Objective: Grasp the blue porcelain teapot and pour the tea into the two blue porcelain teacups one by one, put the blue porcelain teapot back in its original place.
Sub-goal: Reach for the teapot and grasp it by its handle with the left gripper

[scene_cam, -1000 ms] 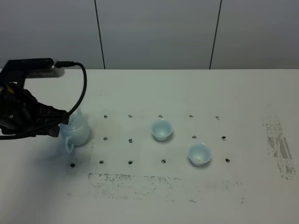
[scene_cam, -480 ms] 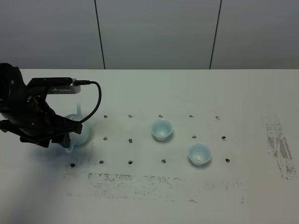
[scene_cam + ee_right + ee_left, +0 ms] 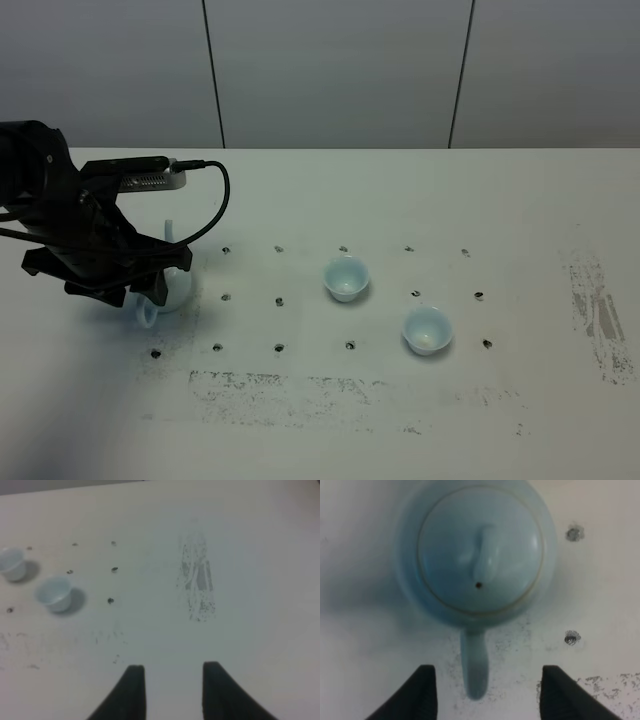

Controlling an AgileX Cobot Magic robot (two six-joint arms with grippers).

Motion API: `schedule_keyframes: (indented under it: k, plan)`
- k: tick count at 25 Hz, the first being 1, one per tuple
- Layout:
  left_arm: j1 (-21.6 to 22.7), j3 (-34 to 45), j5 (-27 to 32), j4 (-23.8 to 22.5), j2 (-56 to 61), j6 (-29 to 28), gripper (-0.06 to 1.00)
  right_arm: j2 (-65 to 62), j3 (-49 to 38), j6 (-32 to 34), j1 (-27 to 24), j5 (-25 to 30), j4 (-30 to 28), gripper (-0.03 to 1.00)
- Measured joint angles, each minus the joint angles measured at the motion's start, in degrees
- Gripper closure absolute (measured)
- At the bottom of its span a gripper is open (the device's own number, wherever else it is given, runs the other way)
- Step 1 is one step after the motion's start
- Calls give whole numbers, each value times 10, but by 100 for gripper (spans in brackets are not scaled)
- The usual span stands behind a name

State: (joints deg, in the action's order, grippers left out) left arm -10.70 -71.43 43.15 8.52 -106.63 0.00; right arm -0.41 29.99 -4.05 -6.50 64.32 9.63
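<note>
My left gripper [image 3: 485, 692] hangs spread over the teapot [image 3: 480, 555], with bare table [image 3: 600, 580] between each finger and its handle [image 3: 475, 665].

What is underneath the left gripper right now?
The blue porcelain teapot sits on the table below the left gripper, lid on. Its handle lies between the open jaws without touching them. The lid hides whatever is inside.
</note>
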Motion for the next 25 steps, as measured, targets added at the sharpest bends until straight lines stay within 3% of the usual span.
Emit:
schedule_keyframes:
  k: [7,16,25]
  plan:
    - [-4,0,12,-5,0,-8,47,0,0,0,0,0,0,68]
    - [-25,0,23,-85,0,-68,47,0,0,0,0,0,0,68]
    - [-25,0,-1,-85,0,-79,47,0,0,0,0,0,0,68]
